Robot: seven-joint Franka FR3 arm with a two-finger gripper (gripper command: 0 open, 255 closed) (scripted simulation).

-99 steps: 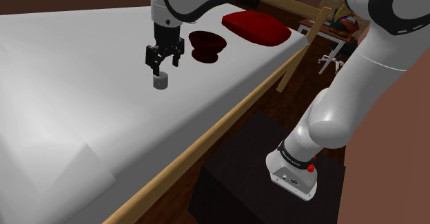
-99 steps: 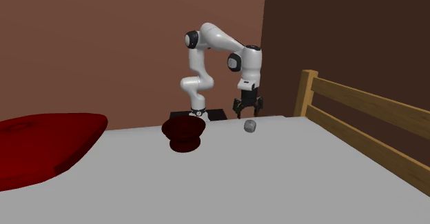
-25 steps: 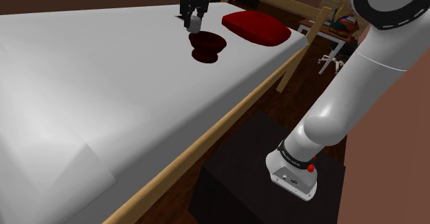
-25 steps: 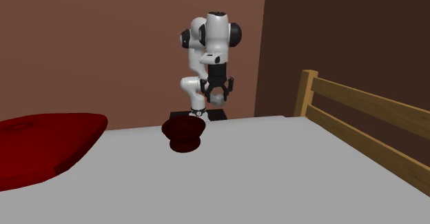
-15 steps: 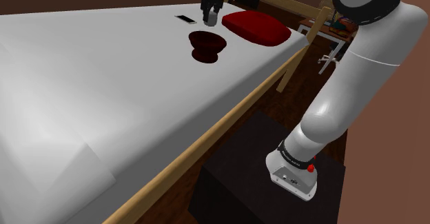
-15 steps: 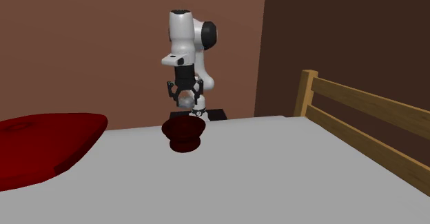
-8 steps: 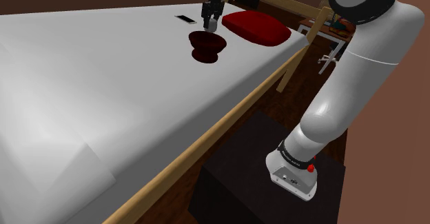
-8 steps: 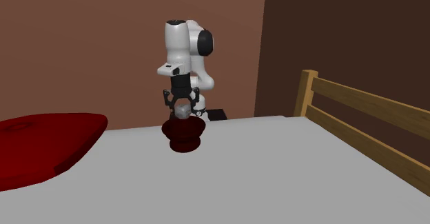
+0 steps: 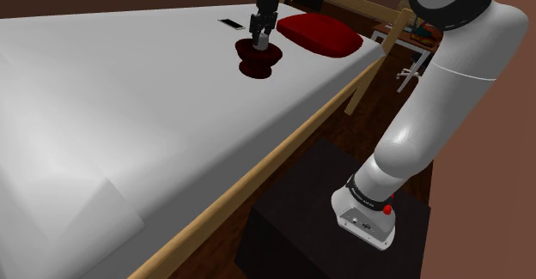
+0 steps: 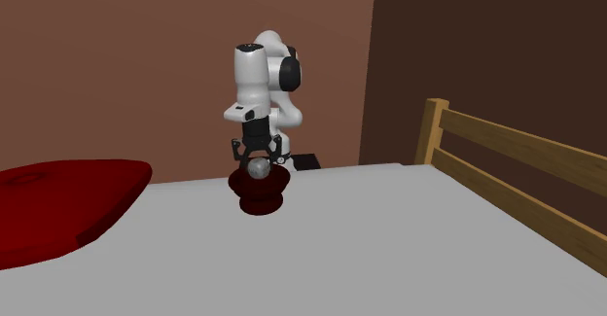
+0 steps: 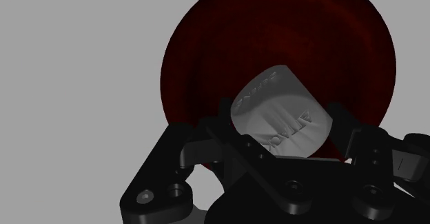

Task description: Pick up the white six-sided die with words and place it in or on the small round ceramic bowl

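We see the black gripper [image 11: 279, 119] closed on the pale grey die [image 11: 279, 112], one finger [image 11: 348, 129] pressed to each side of it; the die sits between the fingertips, tilted, with raised lettering on the two faces turned toward the wrist camera, too small for us to read. Beyond the die lies the dark red round bowl [image 11: 275, 29], and the die hangs over its hollow, nearer the centre than the rim.

In the shoulder view the gripper [image 9: 260, 37] points straight down with the die [image 9: 260, 42] low above the bowl [image 9: 258, 60]; in the second exterior view the die [image 10: 258, 168] shows just above the rim of the bowl [image 10: 261, 195], and we cannot tell whether the two touch.

The bowl stands on the grey-white bed [image 9: 129, 106], toward the end where the red pillow [image 9: 319, 33] lies, set in from the wooden side rail [image 9: 283, 153]; a small flat dark object [image 9: 230, 23] lies on the bed beyond the bowl, near the far edge.
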